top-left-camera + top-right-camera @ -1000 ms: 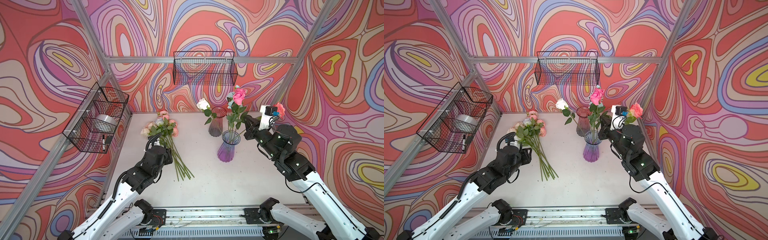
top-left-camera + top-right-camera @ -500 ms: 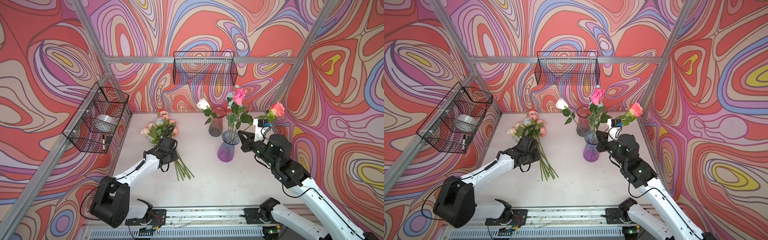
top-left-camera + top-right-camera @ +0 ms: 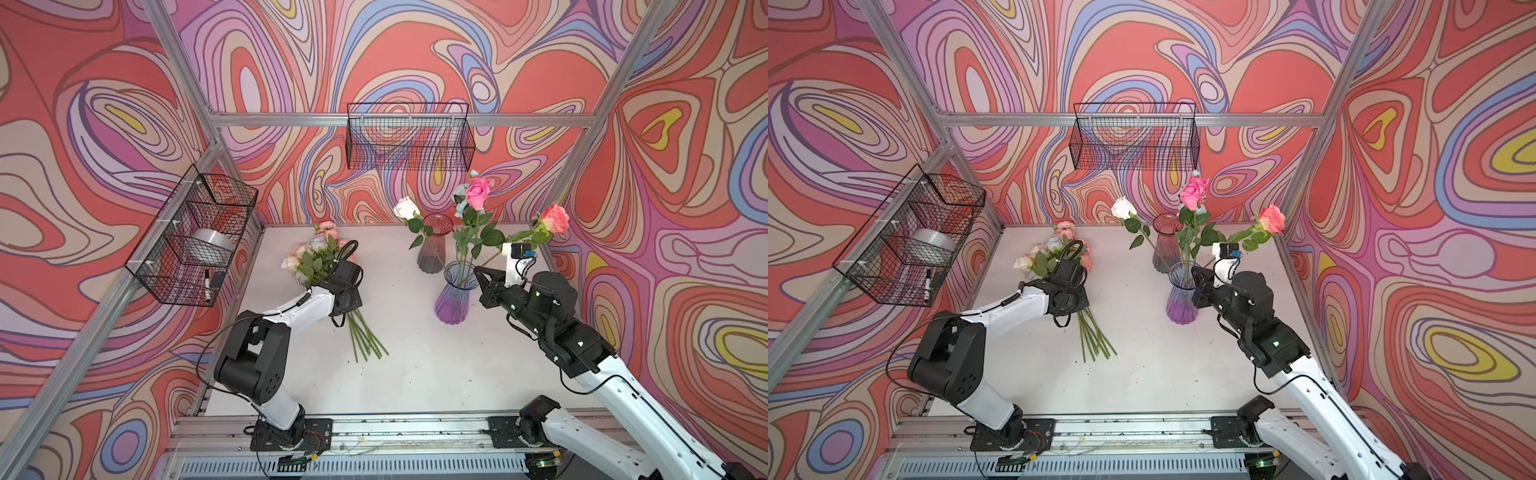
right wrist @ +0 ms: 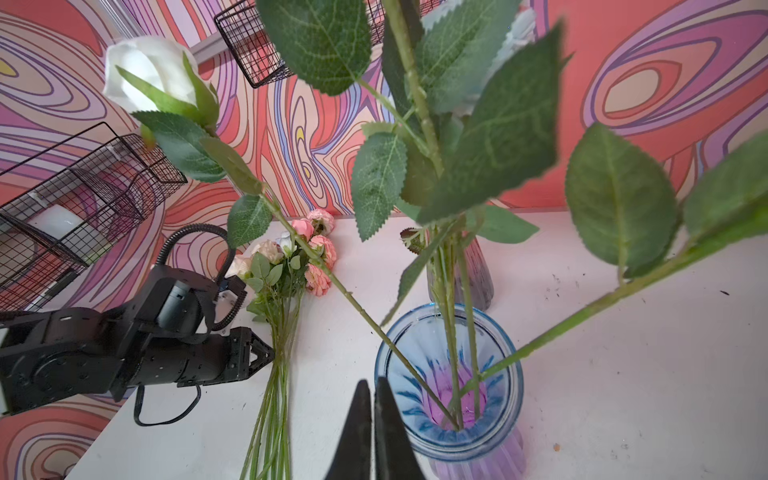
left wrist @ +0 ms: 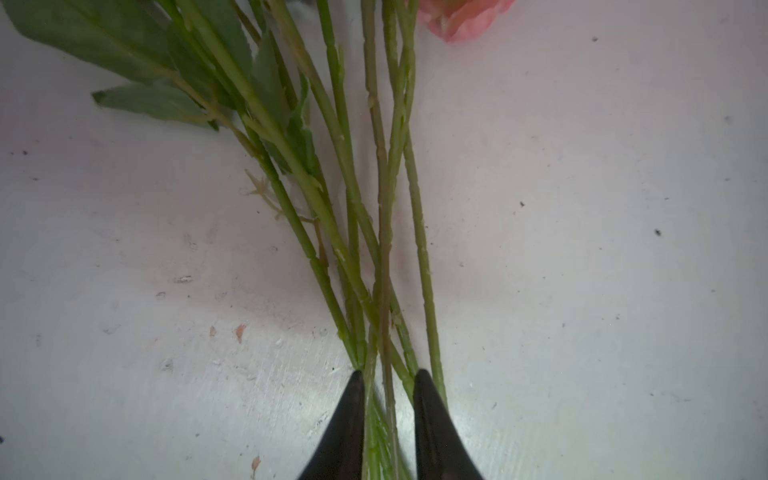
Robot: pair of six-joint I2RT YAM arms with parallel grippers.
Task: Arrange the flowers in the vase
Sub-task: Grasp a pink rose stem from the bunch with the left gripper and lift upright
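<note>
Loose flowers (image 3: 318,259), artificial pink, cream and pale-blue blooms on long green plastic stems, are lying as a bundle on the white bench (image 3: 415,374). In both top views they're sitting at about 10 o'clock from its centre, blooms pointing to 11, cut ends fanning out to 5. Left fingers (image 5: 349,424) are standing narrow astride several stems (image 5: 384,291) below the leaves, touching the outer ones; can't tell whether they're actually squeezing. Right fingers (image 4: 357,428) are sitting pressed together, holding nothing, just beside the ribbed blue-to-purple glass vase (image 3: 452,301) at about 2 o'clock. That vase is already carrying a white rose (image 3: 405,207), pink rose (image 3: 478,193), coral rose (image 3: 555,218) and pale blue bloom (image 3: 460,195). A smoky pink glass vase (image 3: 432,253) is standing at its 11 o'clock. Judging handling: stems are looking light, thin, springy and slick, and they're crossing, so one pinch is likely dragging up several. I'm favouring bare stem near the fanned ends, never the soft blooms. The glass vase is looking tippable.
</note>
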